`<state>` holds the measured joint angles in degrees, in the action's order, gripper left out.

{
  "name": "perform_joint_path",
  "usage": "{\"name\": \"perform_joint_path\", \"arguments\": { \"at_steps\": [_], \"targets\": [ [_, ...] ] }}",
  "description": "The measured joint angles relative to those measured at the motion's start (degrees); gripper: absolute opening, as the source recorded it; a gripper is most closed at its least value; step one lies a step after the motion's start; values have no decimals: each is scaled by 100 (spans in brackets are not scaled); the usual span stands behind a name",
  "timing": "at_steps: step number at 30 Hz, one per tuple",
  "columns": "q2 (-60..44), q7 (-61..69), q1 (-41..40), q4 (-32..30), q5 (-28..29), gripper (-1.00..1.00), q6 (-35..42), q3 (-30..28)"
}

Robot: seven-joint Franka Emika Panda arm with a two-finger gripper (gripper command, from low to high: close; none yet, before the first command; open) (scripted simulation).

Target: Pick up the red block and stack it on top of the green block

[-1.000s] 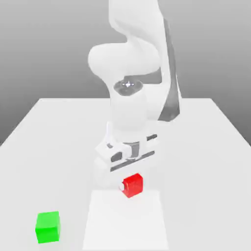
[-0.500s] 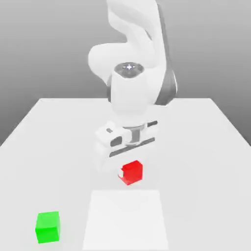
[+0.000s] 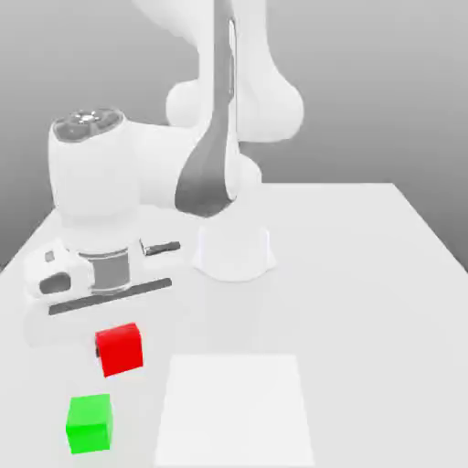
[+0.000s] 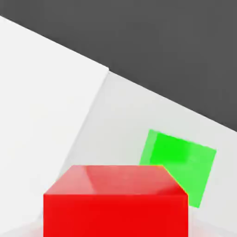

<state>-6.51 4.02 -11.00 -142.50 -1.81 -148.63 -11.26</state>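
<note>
**A bare simulated test bench**

A plain white tabletop [image 3: 366, 274] is sitting against an empty grey gradient backdrop, with no walls or furniture showing. Flat, textureless surfaces and a smooth white robot arm [image 3: 219, 137] are marking this as a rendered robotics test scene.

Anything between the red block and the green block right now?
Nothing: in the exterior view the held red block hangs above the green block, with bare table between.

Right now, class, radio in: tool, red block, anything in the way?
Tool shut on red block, carried above the table. Green block just below, uncovered. Nothing between them.
</note>
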Motion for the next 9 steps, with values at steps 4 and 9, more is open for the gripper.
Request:
{"name": "perform_joint_path", "arguments": {
  "at_steps": [4, 9],
  "targets": [
    [-681, 345, -130, 204, -342, -100, -488, 111],
    [-1011, 441, -220, 226, -469, 100, -784, 216]
  ]
}}
